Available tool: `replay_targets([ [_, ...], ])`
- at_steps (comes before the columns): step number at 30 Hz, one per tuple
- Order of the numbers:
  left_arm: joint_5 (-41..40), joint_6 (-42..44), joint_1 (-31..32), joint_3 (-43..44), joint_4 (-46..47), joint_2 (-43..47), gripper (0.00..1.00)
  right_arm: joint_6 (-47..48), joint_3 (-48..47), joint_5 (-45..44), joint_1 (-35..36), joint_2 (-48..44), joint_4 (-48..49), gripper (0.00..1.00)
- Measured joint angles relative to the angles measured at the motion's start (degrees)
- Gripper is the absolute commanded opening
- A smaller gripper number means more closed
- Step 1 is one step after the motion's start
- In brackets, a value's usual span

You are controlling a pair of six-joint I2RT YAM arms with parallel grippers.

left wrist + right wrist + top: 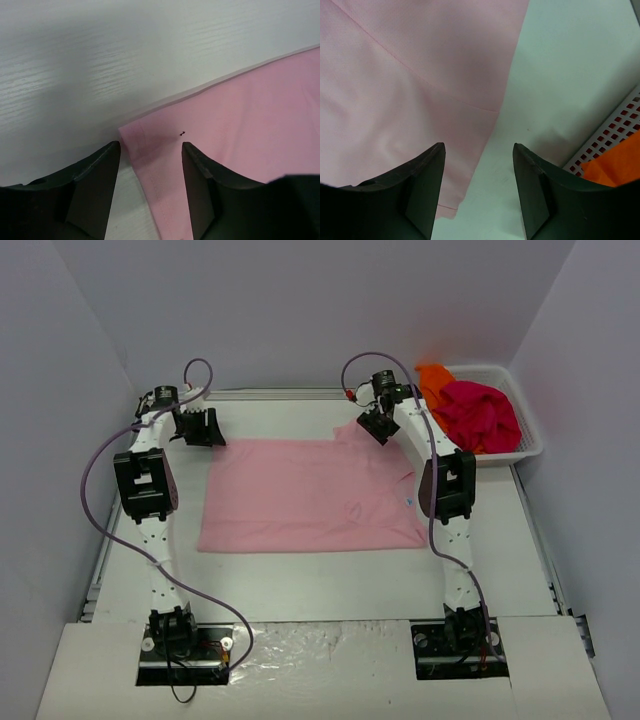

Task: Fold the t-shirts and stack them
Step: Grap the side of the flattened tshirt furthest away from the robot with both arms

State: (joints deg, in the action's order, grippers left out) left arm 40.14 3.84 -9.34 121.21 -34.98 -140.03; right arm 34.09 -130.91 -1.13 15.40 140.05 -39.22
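Observation:
A light pink t-shirt [310, 495] lies spread flat in the middle of the table. My left gripper [200, 427] hovers at the shirt's far left corner. In the left wrist view that gripper [151, 147] is open, and its dark fingers straddle the hemmed corner of the pink t-shirt [250, 115] without pinching it. My right gripper [375, 427] is over the far right part of the shirt, by a sleeve. Seen from its wrist, this gripper [479, 147] is also open, with the edge of the pink t-shirt [410, 75] running between the fingers.
A white mesh basket [528, 415] stands at the back right, holding a magenta-red t-shirt [480, 415] and an orange t-shirt [432, 380]. The basket [615, 130] and orange cloth [620, 165] show close to the right gripper. White walls enclose the table [320, 585].

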Motion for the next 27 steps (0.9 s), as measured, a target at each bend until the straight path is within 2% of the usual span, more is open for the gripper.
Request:
replay_targets([
  [4, 0.92, -0.39, 0.0, 0.72, 0.11, -0.81, 0.32, -0.02, 0.35, -0.02, -0.07, 0.55, -0.02, 0.51],
  [10, 1.86, -1.07, 0.0, 1.57, 0.17, -1.97, 0.12, -0.02, 0.35, -0.02, -0.11, 0.55, 0.11, 0.51],
  [18, 1.6, -1.03, 0.0, 1.57, 0.13, -2.08, 0.02, -0.2, 0.02, -0.02, -0.52, 0.57, 0.2, 0.5],
  [23, 0.55, -1.01, 0.02, 1.51, 0.2, -2.05, 0.02, -2.73, -3.06, 1.05, -1.57, 1.22, 1.75, 0.51],
  [27, -0.37, -0.94, 0.31, 0.13, 0.66, -1.16, 0.02, -6.25, -4.63, 5.75, -3.69, 1.25, 5.84, 0.54],
])
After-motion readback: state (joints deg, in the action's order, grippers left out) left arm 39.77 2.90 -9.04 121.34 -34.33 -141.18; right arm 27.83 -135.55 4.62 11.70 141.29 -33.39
